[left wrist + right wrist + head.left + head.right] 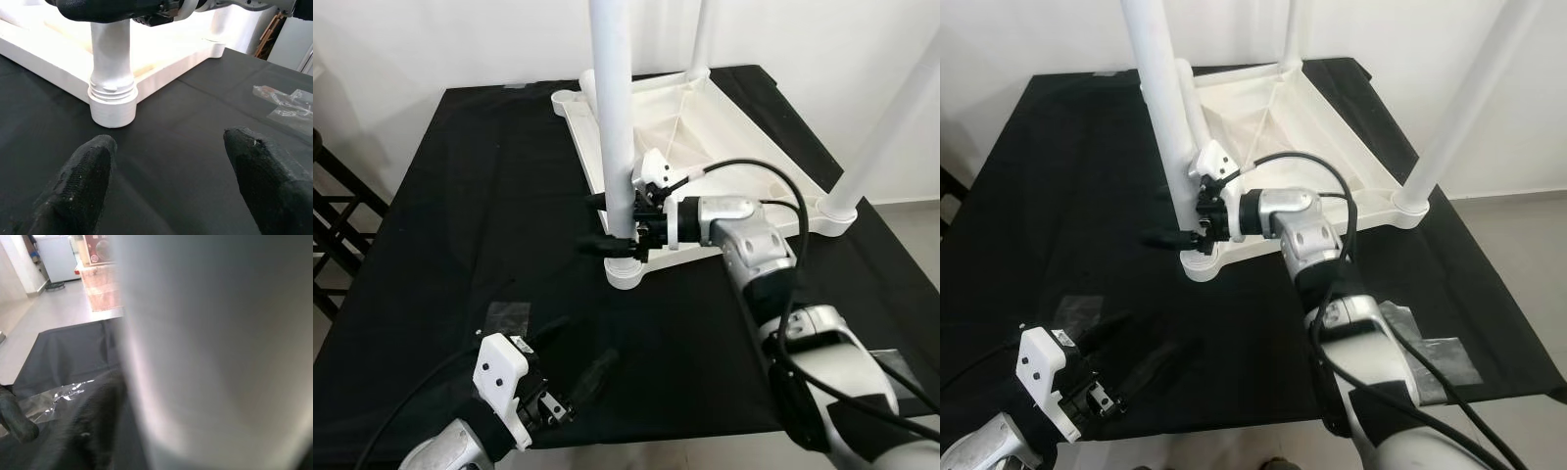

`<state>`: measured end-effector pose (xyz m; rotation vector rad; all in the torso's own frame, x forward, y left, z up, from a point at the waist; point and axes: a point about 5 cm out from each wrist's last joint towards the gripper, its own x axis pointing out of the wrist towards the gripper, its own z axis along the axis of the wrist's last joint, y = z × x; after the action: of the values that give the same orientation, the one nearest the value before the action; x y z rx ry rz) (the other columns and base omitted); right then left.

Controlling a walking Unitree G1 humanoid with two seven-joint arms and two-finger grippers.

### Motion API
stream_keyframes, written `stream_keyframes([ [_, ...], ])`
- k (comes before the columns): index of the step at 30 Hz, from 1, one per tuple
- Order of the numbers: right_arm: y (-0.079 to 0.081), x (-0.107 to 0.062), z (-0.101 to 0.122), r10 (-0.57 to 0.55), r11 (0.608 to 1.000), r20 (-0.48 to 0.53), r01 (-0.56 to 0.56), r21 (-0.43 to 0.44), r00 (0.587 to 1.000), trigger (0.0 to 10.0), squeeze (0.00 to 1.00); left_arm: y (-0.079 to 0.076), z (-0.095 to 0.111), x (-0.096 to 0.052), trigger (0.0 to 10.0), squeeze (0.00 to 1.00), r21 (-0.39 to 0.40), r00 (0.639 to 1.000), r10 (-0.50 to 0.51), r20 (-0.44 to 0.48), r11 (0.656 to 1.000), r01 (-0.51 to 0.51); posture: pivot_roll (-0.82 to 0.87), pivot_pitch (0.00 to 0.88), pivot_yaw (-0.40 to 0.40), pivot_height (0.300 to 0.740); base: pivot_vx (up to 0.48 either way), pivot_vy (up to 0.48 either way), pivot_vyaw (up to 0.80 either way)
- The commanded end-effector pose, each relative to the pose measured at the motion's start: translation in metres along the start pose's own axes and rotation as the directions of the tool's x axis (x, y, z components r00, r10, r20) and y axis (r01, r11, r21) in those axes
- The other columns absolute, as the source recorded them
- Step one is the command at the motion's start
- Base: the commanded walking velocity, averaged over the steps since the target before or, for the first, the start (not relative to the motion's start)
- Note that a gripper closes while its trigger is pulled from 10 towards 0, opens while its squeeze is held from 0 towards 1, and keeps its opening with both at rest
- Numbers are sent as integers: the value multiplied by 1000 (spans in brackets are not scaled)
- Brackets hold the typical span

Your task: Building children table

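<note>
**Right claw open around a leg of the upturned children's table**

Right claw (pixel 612 238): fingers open around the white table leg (pixel 612 108), just above its threaded corner socket (pixel 628 272). The white tabletop (pixel 705 127) lies upside down on the black-covered desk (pixel 460 196), toward its far right corner. Left claw (pixel 570 364): fingers spread apart, holding nothing, over the desk's near edge. Strips of clear tape lie nearby.
</note>
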<state>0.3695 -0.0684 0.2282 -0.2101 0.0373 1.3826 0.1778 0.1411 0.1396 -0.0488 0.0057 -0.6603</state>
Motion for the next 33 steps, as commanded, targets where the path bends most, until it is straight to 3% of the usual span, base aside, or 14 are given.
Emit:
stream_keyframes([
  [1,7,8,-15,58,997,-34,-56,48,998,0,0,0,-4,-1,10000,0,-3,1000,8,-14,1000,-8,8,111,-10,740,0,0,0],
  [5,4,7,-15,45,997,-17,-44,56,999,0,0,0,-4,-1,10000,0,-1,1000,8,-14,1000,-8,6,111,-10,740,0,0,0],
  [12,-5,-8,-19,-88,996,18,87,30,996,0,0,0,-4,-1,10000,0,0,1000,7,-12,1000,-7,0,114,-8,740,0,0,0],
  [14,2,-14,-35,-256,965,-14,256,62,967,0,0,1,-4,-2,10000,0,1,1000,8,-10,1000,-8,-8,130,-15,740,0,0,0],
  [15,2,-14,-35,-256,965,-14,256,62,967,0,0,1,-4,-2,10000,0,1,1000,8,-10,1000,-8,-8,130,-15,740,0,0,0],
  [17,7,-12,-43,-360,928,-39,362,88,932,0,0,1,-3,-3,10000,0,3,1000,9,-9,1000,-9,-13,133,-16,740,0,0,0],
  [18,6,-14,-49,-653,748,-62,655,106,755,0,0,2,-3,-4,10000,0,4,1000,10,-9,1000,-10,-17,136,-14,740,0,0,0],
  [19,28,-10,-54,-751,652,-62,753,86,658,0,0,3,-2,-4,10000,0,5,1000,10,-9,1000,-9,-14,148,0,740,0,0,0],
  [21,28,-10,-54,-751,652,-62,753,86,658,0,0,3,-2,-4,10000,0,5,1000,10,-9,1000,-9,-14,148,0,740,0,0,0],
  [22,48,-3,-58,-773,625,-66,776,85,630,0,0,4,-2,-4,10000,0,6,1000,10,-9,1000,-10,-39,134,15,740,0,0,0],
  [24,54,-2,-55,-775,627,-45,776,66,630,0,0,5,-3,-3,10000,0,4,1000,7,-9,1000,-7,-29,132,14,740,0,0,0],
  [25,54,4,-55,-732,677,-41,733,66,680,0,0,6,-4,-2,10000,0,0,1000,1,-8,1000,-1,-37,119,6,740,0,0,0],
  [32,53,7,-53,-731,678,-36,732,71,681,0,0,6,-4,-1,10000,0,6,1000,11,-3,1000,-11,-32,114,3,740,0,0,0],
  [33,53,10,-51,-715,695,-29,715,81,699,10000,741,6,-4,0,10000,0,8,1000,16,-1,1000,-16,-29,111,1,740,0,0,0],
])
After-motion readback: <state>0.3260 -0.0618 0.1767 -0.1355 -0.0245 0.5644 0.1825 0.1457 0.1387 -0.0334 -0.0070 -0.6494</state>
